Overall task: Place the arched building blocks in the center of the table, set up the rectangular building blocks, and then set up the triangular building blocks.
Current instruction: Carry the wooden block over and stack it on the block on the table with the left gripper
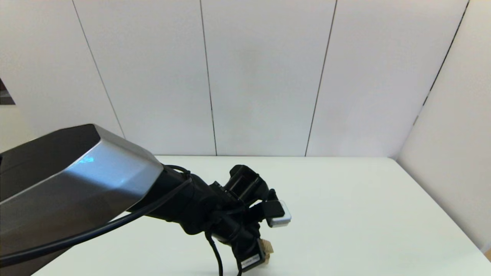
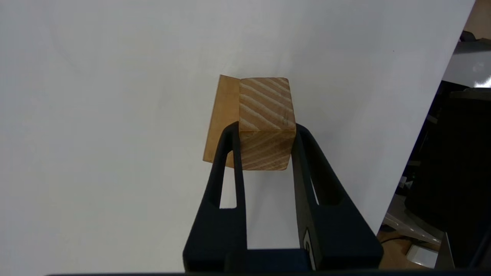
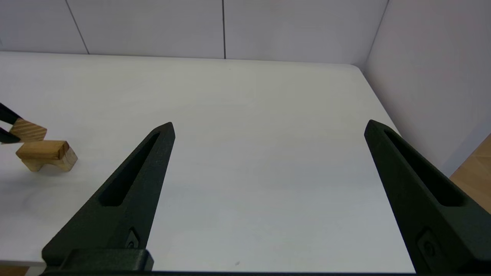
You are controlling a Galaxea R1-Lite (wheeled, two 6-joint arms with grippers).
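Looming closest in the head view: one left arm (image 1: 76, 180), silver-shelled, reaching from the left side across the white table (image 1: 364, 214). Ending low, near the table's front edge, in the left gripper (image 1: 264, 251), pointing downward. Pinching a sliver of tan wood (image 1: 267, 246), mostly hidden behind the black fingers.

Moving to the left wrist view: two black fingers (image 2: 230, 153) closing on both sides of one triangular building block (image 2: 264, 115), its striped grain facing the camera. Holding it firmly, with each finger pressing against a side of the wedge. Showing one smooth tan wooden face (image 2: 222, 119) just beside and below the wedge; not telling from this view which block it belongs to. Lying beneath both, plain white tabletop.

Turning to the right wrist view: the right gripper (image 3: 268, 128) hovering over the table's right side with its two fingers spread wide, gripping nothing. Counting two blocks far off to its side: the grained wedge, pinched between the other arm's fingertips (image 3: 7, 124), and one arched building block (image 3: 46, 155) standing on the table with its hollow facing down. Hanging just above and behind the arch, the wedge; not showing clearly whether the two are touching.
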